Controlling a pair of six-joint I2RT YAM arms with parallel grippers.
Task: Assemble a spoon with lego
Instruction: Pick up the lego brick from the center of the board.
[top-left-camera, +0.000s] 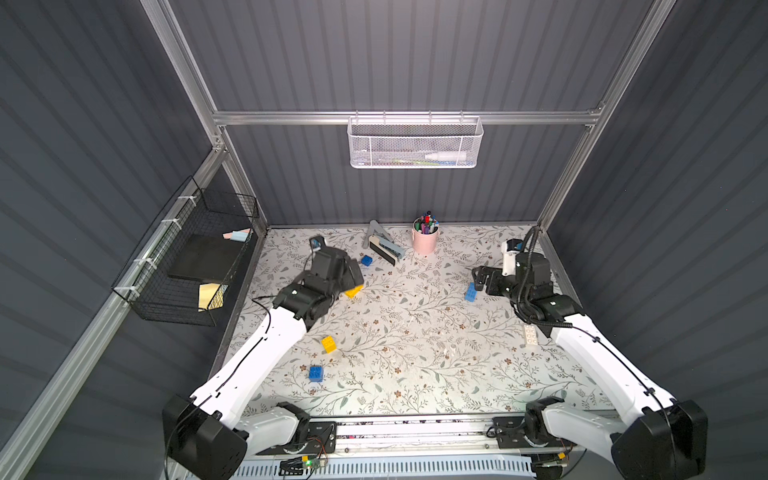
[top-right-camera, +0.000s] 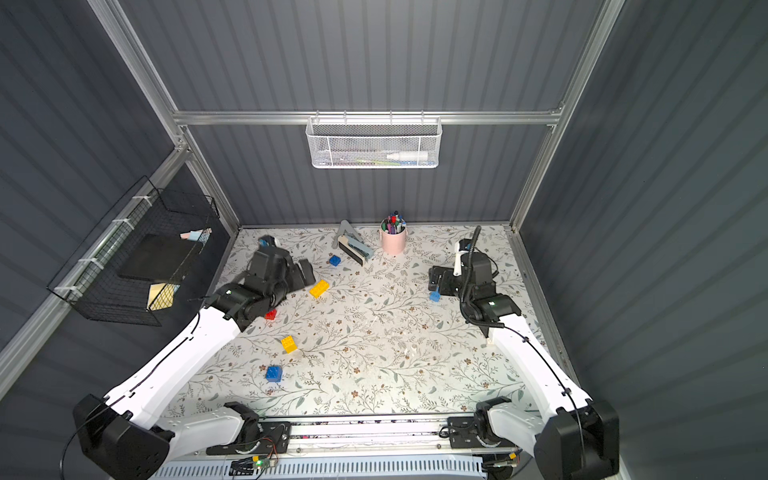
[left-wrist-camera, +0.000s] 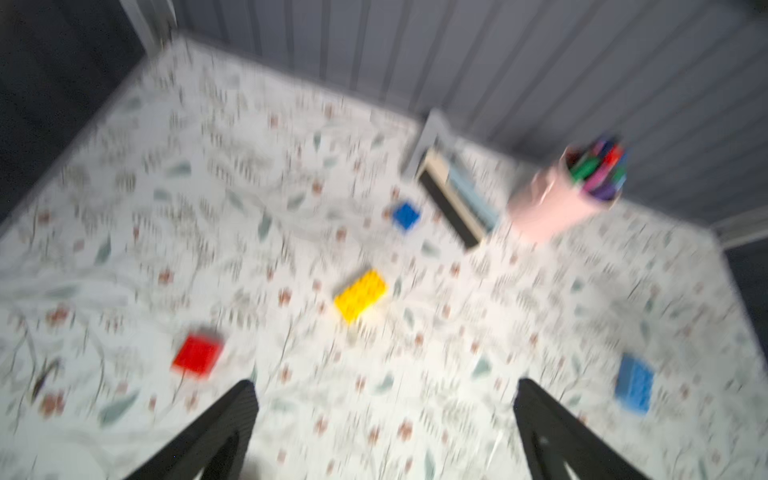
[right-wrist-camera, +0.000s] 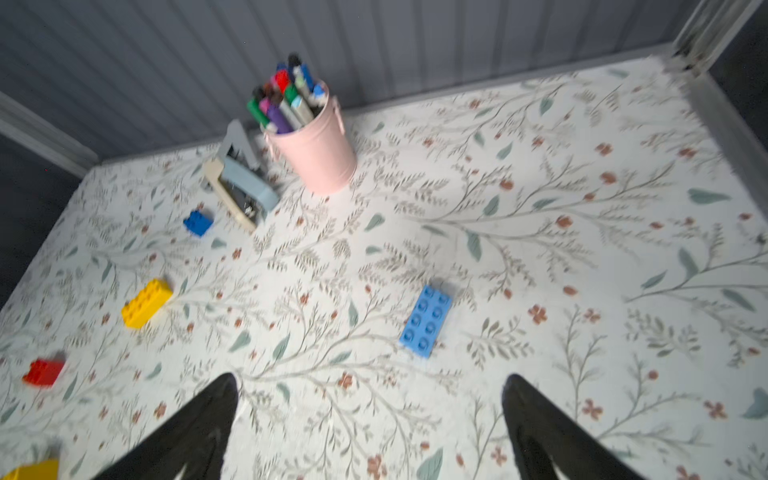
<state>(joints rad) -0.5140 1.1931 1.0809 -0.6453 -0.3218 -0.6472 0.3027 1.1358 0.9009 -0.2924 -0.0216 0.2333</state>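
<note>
No joined spoon is in view; the lego lies as loose bricks on the floral table. My left gripper (top-left-camera: 356, 272) (left-wrist-camera: 384, 384) hovers open and empty at the back left, beside a yellow brick (top-right-camera: 319, 288) (left-wrist-camera: 360, 295), with a red brick (top-right-camera: 271, 314) (left-wrist-camera: 197, 357) by its wrist. A small dark blue brick (top-left-camera: 366, 260) lies just beyond. My right gripper (top-left-camera: 478, 280) (right-wrist-camera: 372, 378) is open and empty at the back right, just short of a light blue brick (top-left-camera: 471, 291) (right-wrist-camera: 426, 321). Another yellow brick (top-left-camera: 328, 344), a blue brick (top-left-camera: 316, 373) and a white brick (top-left-camera: 530, 334) lie nearer the front.
A pink cup of markers (top-left-camera: 424, 241) and a stapler (top-left-camera: 384, 247) stand at the back centre. A black wire basket (top-left-camera: 187, 257) hangs on the left wall and a white mesh basket (top-left-camera: 415, 143) on the back wall. The left wrist view is blurred.
</note>
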